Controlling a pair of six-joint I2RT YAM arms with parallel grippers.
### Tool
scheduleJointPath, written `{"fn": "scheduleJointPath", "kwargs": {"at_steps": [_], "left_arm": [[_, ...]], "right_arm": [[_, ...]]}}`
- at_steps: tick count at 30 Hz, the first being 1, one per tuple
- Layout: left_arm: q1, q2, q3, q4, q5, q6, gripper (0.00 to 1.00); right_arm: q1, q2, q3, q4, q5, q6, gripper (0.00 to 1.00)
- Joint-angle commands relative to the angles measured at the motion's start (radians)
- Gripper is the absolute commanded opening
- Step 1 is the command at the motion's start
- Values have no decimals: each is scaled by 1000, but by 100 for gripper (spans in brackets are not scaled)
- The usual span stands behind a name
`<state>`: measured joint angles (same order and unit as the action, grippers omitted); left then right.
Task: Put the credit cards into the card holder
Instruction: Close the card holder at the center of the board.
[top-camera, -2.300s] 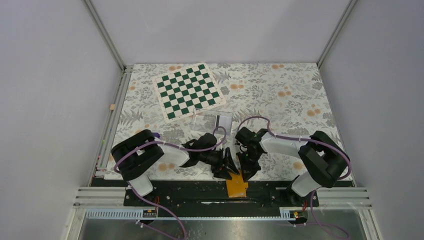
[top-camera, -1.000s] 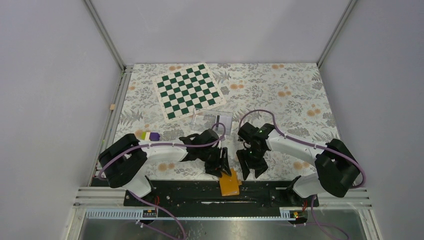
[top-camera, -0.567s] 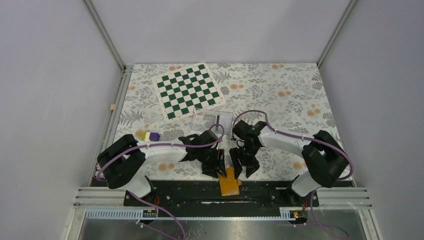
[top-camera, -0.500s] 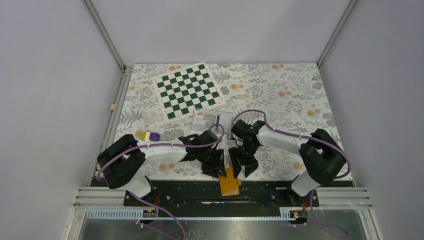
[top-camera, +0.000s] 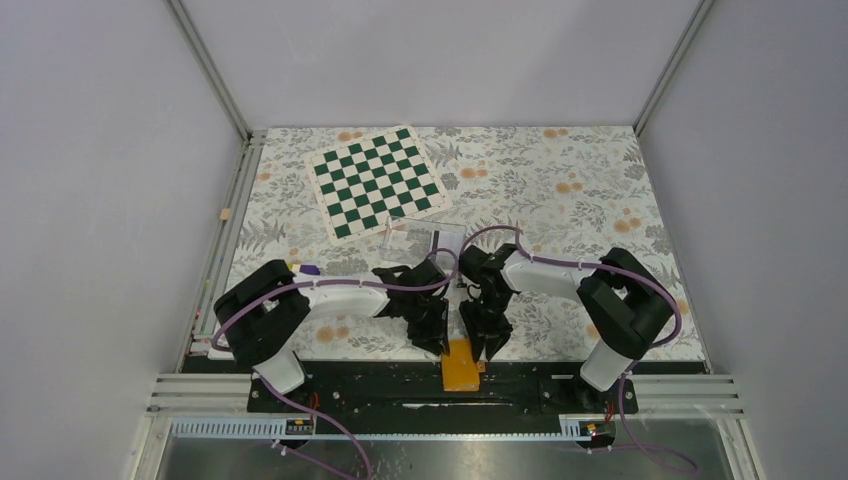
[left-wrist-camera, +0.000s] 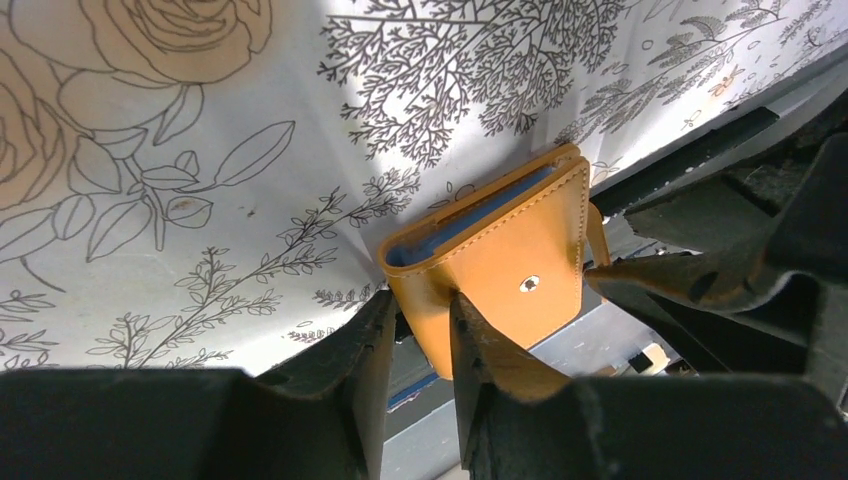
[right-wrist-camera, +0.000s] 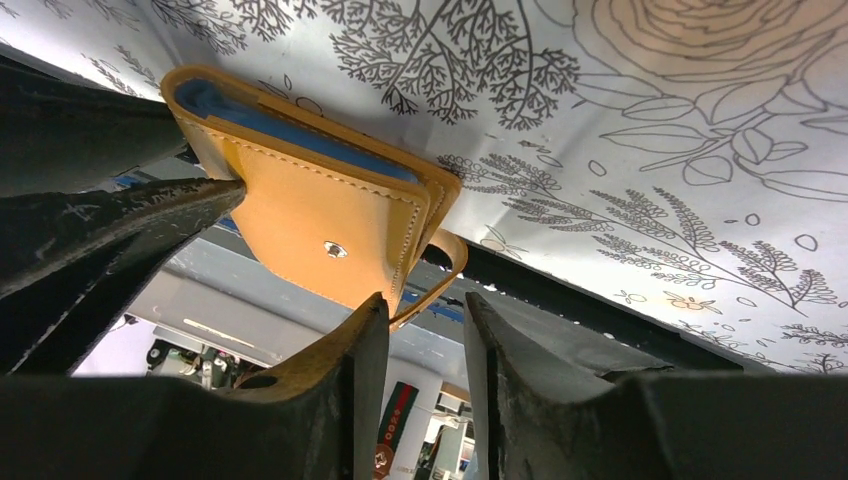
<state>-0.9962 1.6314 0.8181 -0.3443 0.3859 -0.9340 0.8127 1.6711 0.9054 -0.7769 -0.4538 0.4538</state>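
Left tool (left-wrist-camera: 421, 300) straddles orange card holder (left-wrist-camera: 510, 250) (blue-lined).

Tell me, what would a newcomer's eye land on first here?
The bright orange card holder stands out, hanging over the near edge of the table. The left claw and right claw are at either side of it. Next comes the green-and-white chessboard, lying askew at the far left of the flowered tabletop.
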Motion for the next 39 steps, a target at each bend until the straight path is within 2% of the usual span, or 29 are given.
{"fn": "scheduleJointPath", "kwargs": {"at_steps": [1,4,12,15,19,24,30,34,39], "left_arm": [[-9,19,51,-63,-78,24,26],[-15,27,67,-85,-93,33,25],[-14,1,75,-99,-120,31,26],[-15,-9,76,-99,-123,28,30],[-14,-29,65,-90,-114,25,39],[0,-85,-36,68,-35,-55,50],[33,-114,-189,312,62,-174,54],[56,-84,-232,385,69,-205,53],[83,-45,-238,441,70,-234,42]], "right_arm": [[19,13,30,-17,-3,-8,40],[24,22,30,-3,-19,-4,40],[31,68,16,19,-58,-2,22],[31,65,15,23,-58,0,15],[31,45,21,37,-43,11,0],[30,16,52,41,4,18,0],[22,-3,107,42,53,21,0],[3,12,135,45,59,19,0],[-32,16,137,46,48,16,2]]}}
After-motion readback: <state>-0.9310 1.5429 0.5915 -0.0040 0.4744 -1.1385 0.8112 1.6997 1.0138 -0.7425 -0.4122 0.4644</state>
